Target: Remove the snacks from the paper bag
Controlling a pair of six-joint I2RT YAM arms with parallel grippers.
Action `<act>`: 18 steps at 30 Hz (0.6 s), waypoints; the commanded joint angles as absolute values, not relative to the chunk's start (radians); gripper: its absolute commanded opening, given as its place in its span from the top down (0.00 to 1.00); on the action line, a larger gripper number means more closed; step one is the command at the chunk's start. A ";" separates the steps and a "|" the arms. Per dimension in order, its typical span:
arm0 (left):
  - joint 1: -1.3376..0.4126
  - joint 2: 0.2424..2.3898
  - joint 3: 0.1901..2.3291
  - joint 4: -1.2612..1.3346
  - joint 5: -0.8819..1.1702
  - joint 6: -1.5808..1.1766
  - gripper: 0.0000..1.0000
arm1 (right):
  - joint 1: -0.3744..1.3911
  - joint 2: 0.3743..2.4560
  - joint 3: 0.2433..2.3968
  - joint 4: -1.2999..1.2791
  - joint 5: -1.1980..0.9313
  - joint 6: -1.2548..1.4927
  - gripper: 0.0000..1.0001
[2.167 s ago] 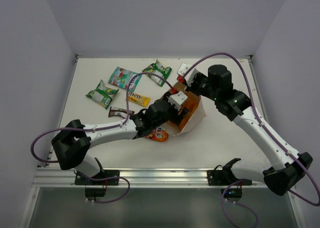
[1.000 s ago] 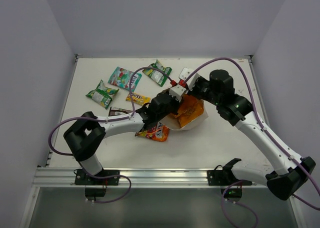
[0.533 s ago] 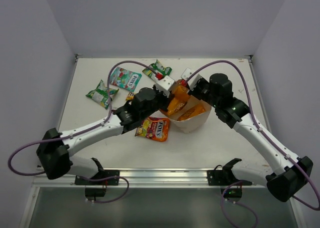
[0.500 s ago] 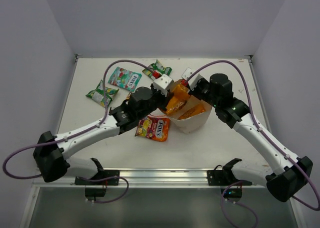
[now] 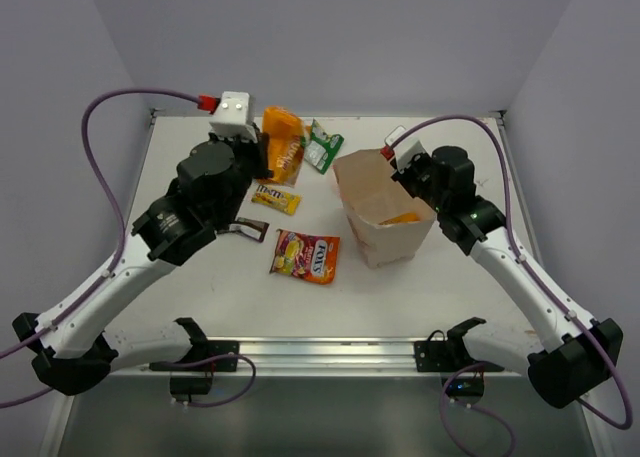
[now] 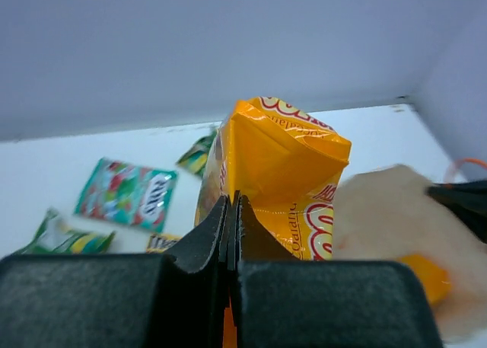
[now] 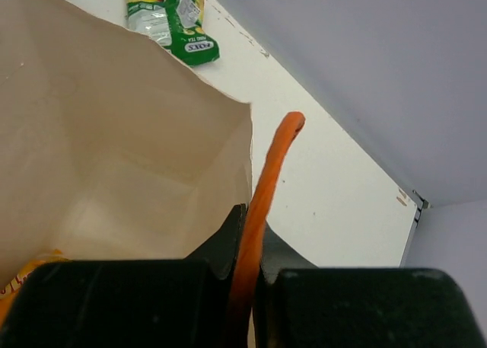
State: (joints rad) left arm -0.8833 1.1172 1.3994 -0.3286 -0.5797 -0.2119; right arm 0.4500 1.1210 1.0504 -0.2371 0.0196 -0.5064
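My left gripper (image 5: 262, 159) (image 6: 232, 205) is shut on an orange snack bag (image 5: 283, 145) (image 6: 283, 177), held high over the table's back left. The beige paper bag (image 5: 385, 212) (image 7: 114, 135) stands upright and open at centre right. My right gripper (image 5: 402, 167) (image 7: 249, 220) is shut on the bag's orange string handle (image 7: 268, 169) at the far rim. Another orange bag (image 5: 400, 218) (image 7: 21, 278) lies inside it. On the table lie a candy pouch (image 5: 307, 255), a yellow bar (image 5: 276, 199), a dark brown bar (image 5: 243, 228), a green-white pouch (image 5: 322, 145) and a teal pouch (image 6: 125, 194).
White walls close the table at the back and both sides. A second green-white pouch (image 6: 65, 241) lies at the left, hidden under my left arm in the top view. The table's metal rail (image 5: 330, 349) runs along the near edge.
My left gripper closed on the orange bag inside the paper bag and carried it up and back to the left. The paper bag went from tipped over to upright; the right gripper kept hold of its handle.
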 commanded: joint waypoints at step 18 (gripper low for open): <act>-0.172 1.114 0.934 -0.545 -0.611 -0.480 0.52 | 0.446 1.035 1.132 -0.201 0.009 -0.500 1.00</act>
State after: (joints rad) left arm -0.1825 1.1271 0.8909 -0.6434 -0.6567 -0.4389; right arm 0.4477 1.0523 1.0386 -0.2504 0.0319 -0.4702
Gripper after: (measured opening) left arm 0.421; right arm 0.022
